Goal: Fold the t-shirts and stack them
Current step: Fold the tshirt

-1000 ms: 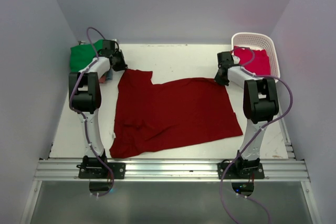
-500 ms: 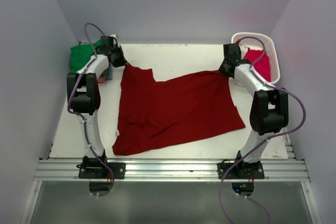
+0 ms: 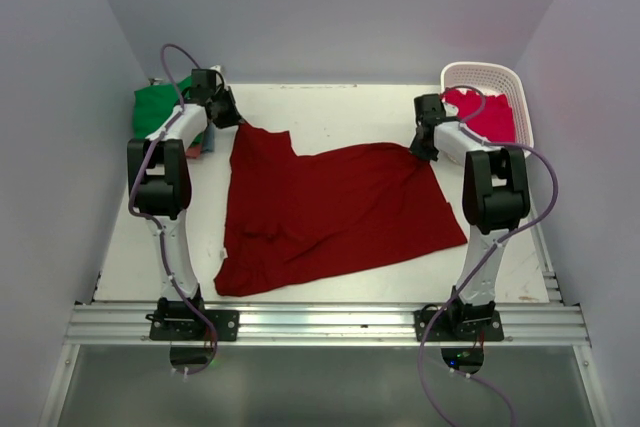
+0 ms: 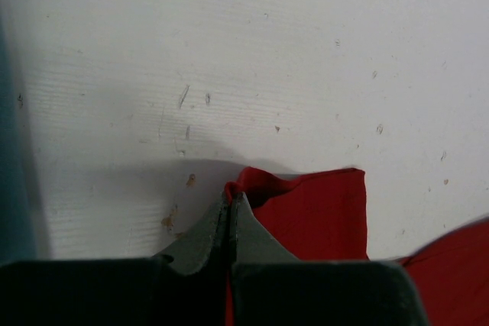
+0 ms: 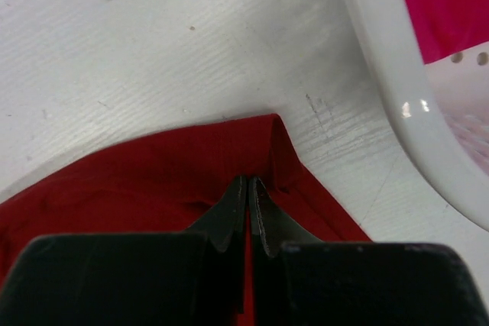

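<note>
**On the table: one shirt spread out, no fold begun**

Across the middle of the table, one dark red t-shirt, opened out nearly flat, wrinkled toward the near left, not yet folded. Pinched at its far left corner by the left gripper, jaws pressed together on a small peak of the red cloth. Pinched at its far right corner by the right gripper, jaws all but closed, with a thin fold of the same cloth between them. Judged from that: spreading or squaring stage.

Already done, by the look of it: one green t-shirt, folded, at the far left corner of the table, beside the left arm. Just next to it, bluish and pinkish cloth, only slivers, too little visible to count as shirts with any certainty.

Left to do: folding the dark red one and carrying it to the pile at the far left. Then the same for the crimson-pink t-shirt, lying bunched in the white basket at the far right, just beyond the right gripper.

Count, as far as seen:
- two arms and two grippers
- one basket
- one spread shirt
- one shirt waiting in the basket
- one folded green shirt for certain, perhaps more beside it

Roughly mid-task, as a guess.
</note>
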Motion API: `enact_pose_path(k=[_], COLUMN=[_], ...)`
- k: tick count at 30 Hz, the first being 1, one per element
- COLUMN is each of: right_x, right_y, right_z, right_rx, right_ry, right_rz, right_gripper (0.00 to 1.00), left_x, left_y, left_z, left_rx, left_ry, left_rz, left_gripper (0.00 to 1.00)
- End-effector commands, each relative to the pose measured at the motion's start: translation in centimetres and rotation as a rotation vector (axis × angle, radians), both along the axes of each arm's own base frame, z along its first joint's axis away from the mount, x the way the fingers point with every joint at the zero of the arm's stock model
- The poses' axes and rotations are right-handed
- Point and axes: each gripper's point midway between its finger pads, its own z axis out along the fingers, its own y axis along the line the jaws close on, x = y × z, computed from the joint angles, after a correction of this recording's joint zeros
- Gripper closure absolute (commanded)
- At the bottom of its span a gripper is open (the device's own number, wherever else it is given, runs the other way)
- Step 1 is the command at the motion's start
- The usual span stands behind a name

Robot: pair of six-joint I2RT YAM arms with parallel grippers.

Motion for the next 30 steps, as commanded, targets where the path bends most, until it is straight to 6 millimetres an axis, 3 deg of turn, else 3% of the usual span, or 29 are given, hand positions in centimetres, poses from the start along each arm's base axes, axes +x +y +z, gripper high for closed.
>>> enact_pose_path(k=[1,9,14,30], right_x=[1.2,1.3,1.5,2.1], right_y=[-0.4,-0.4,-0.4,0.0], right_z=[0.3,-1.7,-1.1,1.0], right_rx=[-0.013,-0.010,-0.009,0.010], right_ry=[-0.017,0.012,-0.001,-0.041], right_rz=[-0.021,-0.025,-0.024,-0.011], right_gripper=[0.98,0.96,0.83,0.76], left_x=[0.9,0.9,1.0,1.0], left_y=[0.4,0.4,0.4,0.3], left_z=[3.2,2.9,2.9,2.7], left_rx=[-0.003,-0.004,-0.006,-0.013], left_ry=[-0.069,-0.065,-0.067,-0.062], left_rz=[-0.006,-0.007,-0.007,-0.007], left_gripper=[1.00,1.00,1.00,1.00])
